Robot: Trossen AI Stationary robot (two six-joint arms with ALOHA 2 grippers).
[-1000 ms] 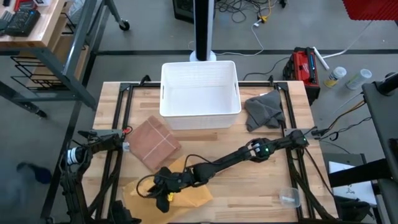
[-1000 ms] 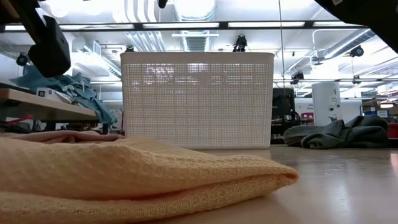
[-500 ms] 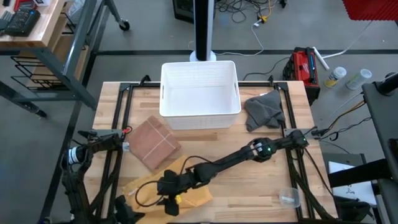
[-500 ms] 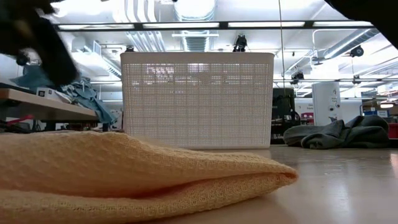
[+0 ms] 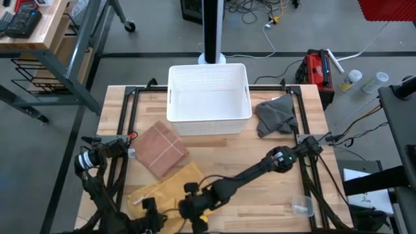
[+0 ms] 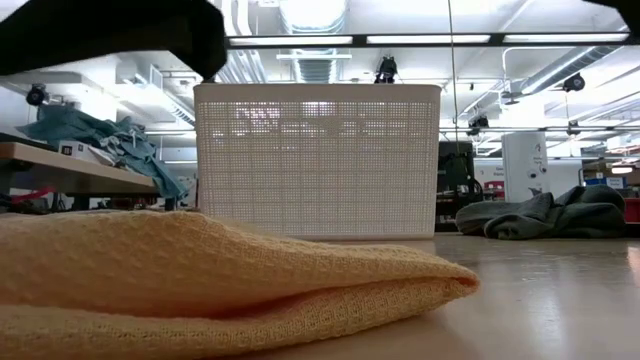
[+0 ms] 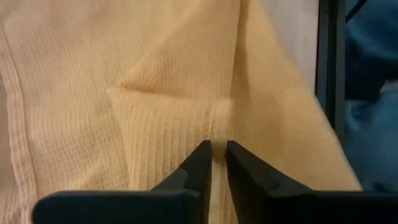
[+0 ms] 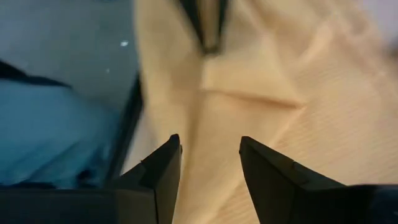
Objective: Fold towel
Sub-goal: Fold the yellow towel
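At the table's near edge lies the yellow towel (image 5: 170,190), a waffle-weave cloth folded over on itself, its rounded fold filling the foreground of the low view (image 6: 200,285) and resting flat on the wooden table (image 5: 260,208). Both grippers work over its near end. The left gripper (image 7: 213,155) sits low over the cloth with its two dark fingers nearly together, only a narrow slit between them, and a ridge of the towel (image 7: 186,112) runs just ahead of their tips; whether they pinch any fabric cannot be told. The right gripper (image 8: 210,146) reaches diagonally across the table from the right side and hovers over the same end of the towel (image 8: 261,74), its fingers spread apart with cloth showing between them and nothing clamped; seen from above, it (image 5: 192,207) ends just beside the towel's near right corner. A little farther back, touching the yellow towel's far edge, a brown folded cloth (image 5: 159,148) lies flat on the left half of the table. Beyond that stands the white perforated basket (image 5: 209,97) at the middle of the far edge, upright (image 6: 318,160). To its right a crumpled grey cloth (image 5: 275,114) lies in a heap, apart from the basket. A small clear cup (image 5: 303,207) rests near the table's near right corner.
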